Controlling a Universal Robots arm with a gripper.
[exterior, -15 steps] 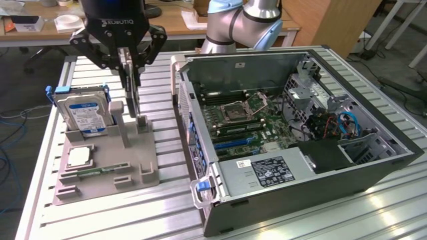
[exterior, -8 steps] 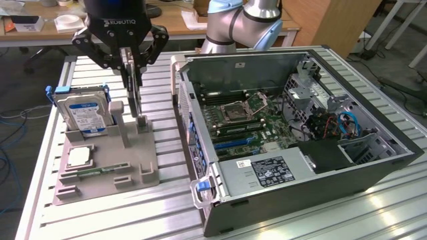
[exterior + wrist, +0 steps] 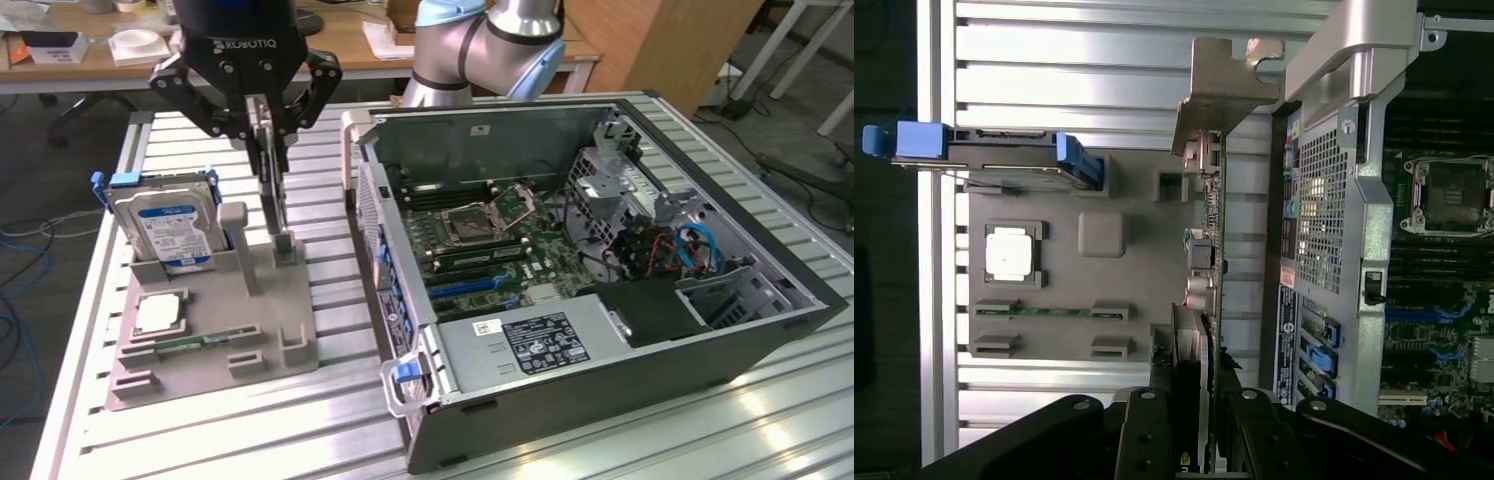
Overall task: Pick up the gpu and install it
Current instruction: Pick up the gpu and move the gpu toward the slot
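**Gripping Done, Installing Outstanding**

Found the gripper point(image 3: 271, 135) clamped on the gpu point(image 3: 274, 190), with a finger point(image 3: 1149, 430) against each broad face near the black fan block. Located the card over the grey holder point(image 3: 254, 325) on the slatted table point(image 3: 200, 440), near the standing hard drive point(image 3: 167, 225) and to the exterior view's left of the open computer case point(image 3: 574, 410). Noted the card's lower end at the holder's slotted post point(image 3: 283, 250). Could not tell whether seated there or just clear of it.

Judged the grasp as made and the lift as barely begun at most. Judged the install as wholly outstanding: saw the card apart from the case, and the blue expansion slots point(image 3: 467, 285) on the motherboard point(image 3: 494, 240) bare.

Recorded the card as standing on edge under the gripper, thin edge toward the exterior camera, one broad face toward the hard drive and the other toward the case. Read the long axis as upright from the exterior view, though without full certainty, given a wrist view along the board's edge. Marked the silver bracket point(image 3: 1229, 80), with bent tab, at the part of the card farthest from the fingers in the wrist view.
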